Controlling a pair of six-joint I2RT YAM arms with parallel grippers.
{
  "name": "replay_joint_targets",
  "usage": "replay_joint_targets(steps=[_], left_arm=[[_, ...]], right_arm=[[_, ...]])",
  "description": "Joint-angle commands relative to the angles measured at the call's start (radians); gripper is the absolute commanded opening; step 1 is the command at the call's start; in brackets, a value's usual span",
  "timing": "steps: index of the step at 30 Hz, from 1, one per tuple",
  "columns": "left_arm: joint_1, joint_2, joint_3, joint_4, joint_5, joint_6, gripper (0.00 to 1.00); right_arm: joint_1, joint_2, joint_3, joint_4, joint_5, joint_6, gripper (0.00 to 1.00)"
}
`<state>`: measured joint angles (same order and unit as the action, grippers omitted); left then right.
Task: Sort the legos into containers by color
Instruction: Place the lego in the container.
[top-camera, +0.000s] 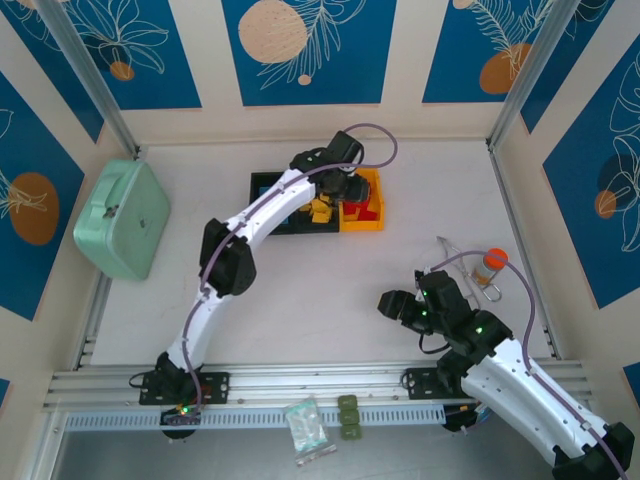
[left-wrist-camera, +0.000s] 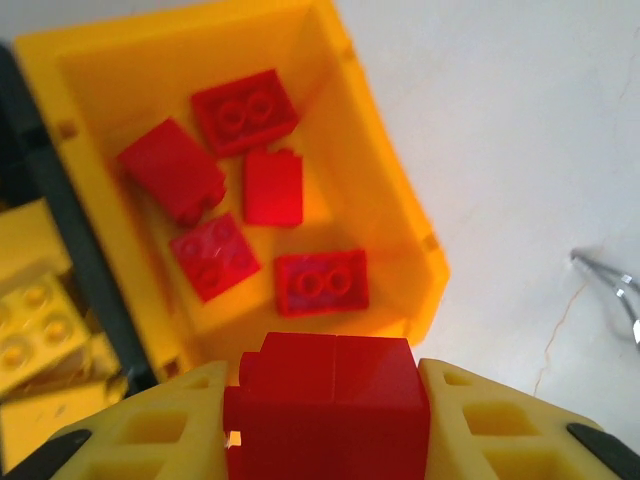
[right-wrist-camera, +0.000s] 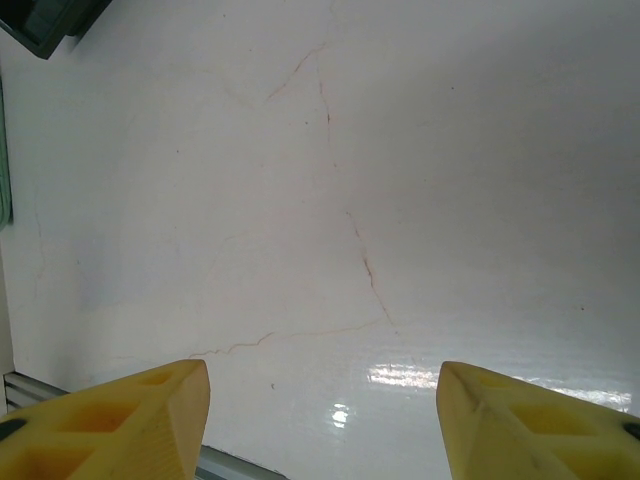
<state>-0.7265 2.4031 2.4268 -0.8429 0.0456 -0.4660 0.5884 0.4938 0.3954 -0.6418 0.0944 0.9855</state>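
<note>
1. Now the left gripper (left-wrist-camera: 325, 440) is pinching a red lego (left-wrist-camera: 335, 385) between partly open fingers, hovering just over the yellow-orange bin's (left-wrist-camera: 395, 200) near rim, since five red legos (left-wrist-camera: 245, 110) are lying inside.
2. The right gripper (right-wrist-camera: 320, 420) is idling half-open and empty, well apart from that bin, over bare table (right-wrist-camera: 400, 150), leaving room.

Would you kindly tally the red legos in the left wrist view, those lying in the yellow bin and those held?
Red legos lying in the yellow bin: 5
Red lego held by the left gripper: 1
Total: 6
</note>
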Motion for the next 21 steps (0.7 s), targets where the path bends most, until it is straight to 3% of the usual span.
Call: replay_joint_targets(steps=[1,12,19,21], left_arm=[[-0.01,0.094,0.137,-0.063,0.026,-0.015,0.33],[-0.01,0.181,0.163,0.112,0.041,-0.029,0.38],[-0.009,0.161,0.163,0.112,0.007,-0.016,0.6],[-0.009,0.135,0.161,0.102,0.003,-0.007,0.62]], right_arm=[[-0.006,-0.011,-0.014,-0.019,0.002,0.018,0.62],[-0.04,-0.025,-0.007,-0.034,-0.017,-0.006,0.62],[-0.049,-0.034,-0.011,-0.023,-0.03,-0.01,0.62],[-0.048,-0.033,-0.017,-0.007,-0.037,-0.011,0.62]])
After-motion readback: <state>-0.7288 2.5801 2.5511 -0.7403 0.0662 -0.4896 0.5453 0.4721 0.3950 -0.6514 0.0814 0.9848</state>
